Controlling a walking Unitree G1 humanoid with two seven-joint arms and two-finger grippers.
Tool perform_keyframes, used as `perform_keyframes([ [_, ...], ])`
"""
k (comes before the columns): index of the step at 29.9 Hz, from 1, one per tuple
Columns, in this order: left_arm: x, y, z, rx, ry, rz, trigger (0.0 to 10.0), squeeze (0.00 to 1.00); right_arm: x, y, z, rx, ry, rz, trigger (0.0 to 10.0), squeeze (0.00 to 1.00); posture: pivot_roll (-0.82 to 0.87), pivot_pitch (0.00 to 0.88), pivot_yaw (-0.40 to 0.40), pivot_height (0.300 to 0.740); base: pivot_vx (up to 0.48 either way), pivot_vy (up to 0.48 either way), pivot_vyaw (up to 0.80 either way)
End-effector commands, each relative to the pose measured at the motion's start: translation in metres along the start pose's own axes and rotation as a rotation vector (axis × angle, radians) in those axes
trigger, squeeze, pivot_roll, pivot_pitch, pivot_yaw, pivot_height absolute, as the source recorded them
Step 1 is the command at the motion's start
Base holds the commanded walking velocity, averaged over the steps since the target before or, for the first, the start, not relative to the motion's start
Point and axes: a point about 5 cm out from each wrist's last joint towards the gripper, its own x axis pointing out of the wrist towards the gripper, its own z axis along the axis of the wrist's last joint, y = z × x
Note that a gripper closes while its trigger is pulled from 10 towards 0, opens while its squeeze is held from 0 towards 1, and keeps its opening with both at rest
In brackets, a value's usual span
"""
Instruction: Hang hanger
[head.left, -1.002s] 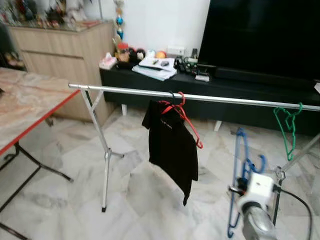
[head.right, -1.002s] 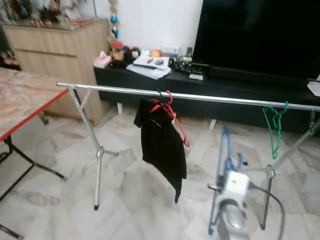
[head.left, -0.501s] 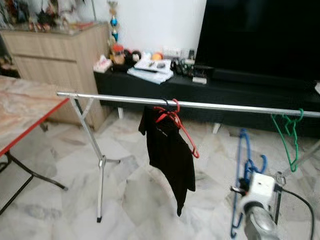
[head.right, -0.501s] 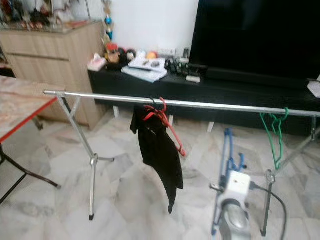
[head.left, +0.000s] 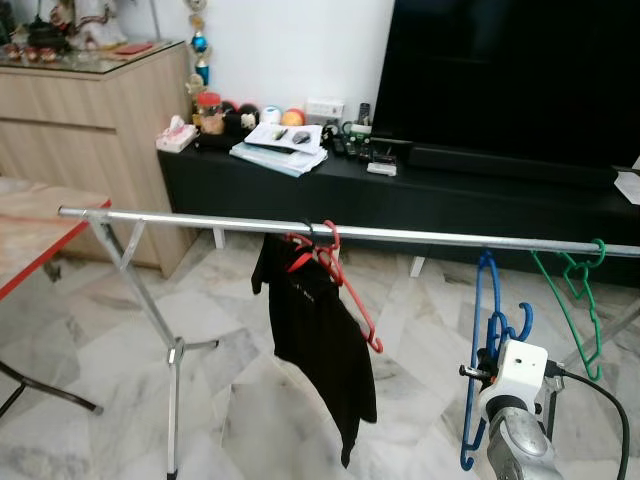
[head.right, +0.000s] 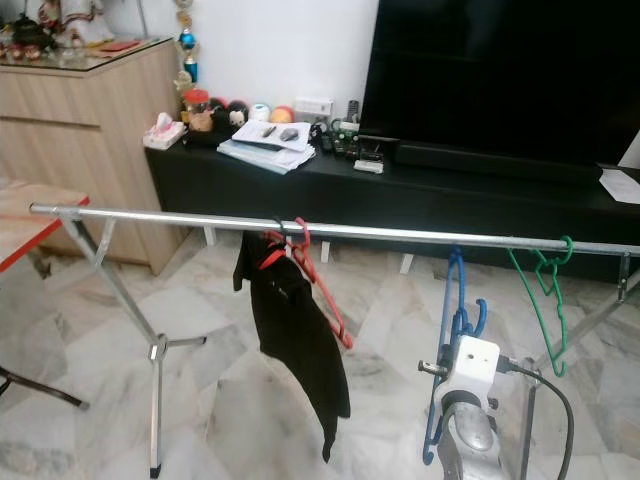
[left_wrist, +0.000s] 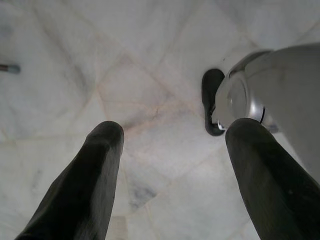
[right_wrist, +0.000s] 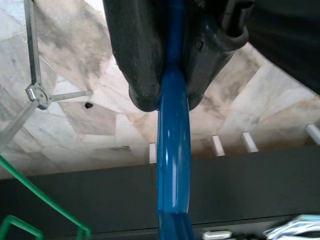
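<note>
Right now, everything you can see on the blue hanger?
The blue hanger is glossy plastic, thin-framed, with its hook at mid-height. It is turned on its side, its top at the level of the metal rail, between the red hanger and the green hanger. The right gripper is clamped on its shaft. The hook is not on the rail.

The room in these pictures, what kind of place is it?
Most likely a home living room. A large dark television stands on a low black media console, a wooden sideboard sits along the wall, and a metal clothes rail with hangers stands on the marble floor.
</note>
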Motion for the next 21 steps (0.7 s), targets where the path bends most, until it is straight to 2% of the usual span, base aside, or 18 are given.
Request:
perform_keyframes([
  [1, 0.000, -0.009, -0.005, 0.012, 0.017, -0.018, 10.0, 0.00, 0.001, -0.014, 0.001, 0.000, 0.002, -0.046, 10.0, 0.00, 0.08, 0.000, -0.013, 0.740, 0.277, 0.000, 0.00],
  [14, -0.004, -0.031, -0.026, 0.015, 0.047, -0.041, 10.0, 0.00, 0.004, -0.016, 0.000, -0.007, 0.026, -0.070, 10.0, 0.00, 0.08, 0.000, -0.014, 0.740, 0.276, 0.000, 0.00],
  [21, -0.004, -0.028, -0.024, 0.015, 0.047, -0.040, 10.0, 0.00, 0.007, -0.016, -0.001, -0.021, 0.058, -0.072, 10.0, 0.00, 0.08, 0.000, -0.014, 0.740, 0.078, 0.000, 0.00],
])
